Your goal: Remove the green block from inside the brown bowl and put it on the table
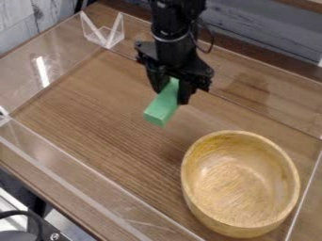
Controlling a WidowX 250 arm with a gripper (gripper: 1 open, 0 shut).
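Above the middle of the desk (88, 104), well apart from the bowl (240, 182), the gripper (172, 83) hangs with its jaws pinching the upper end of the green block (161, 102). That block tilts, its lower end slanting down toward the wood; whether that end touches the surface or hovers just over it cannot be told from this single view. The bowl sits empty at the near right, so the removal itself looks finished and only the setting down remains.

As a judgement, the block seems light and stiff, a plain solid bar that would neither bend nor crush under the jaws. Its faces look smooth, so it might slip or swing if pinched only at the tip, as it is now; a hold across the narrow sides near the middle would keep it steadier. Being flat, it should lie still once released low, though dropped from its tilted pose it could tip over onto a broad face and slide a little.

Hidden points: the jaws cover the block's top end, so how much of it they grip is unclear. The far side of the block is out of sight, and glare on the clear wall (56, 71) blurs the desk's left edge.
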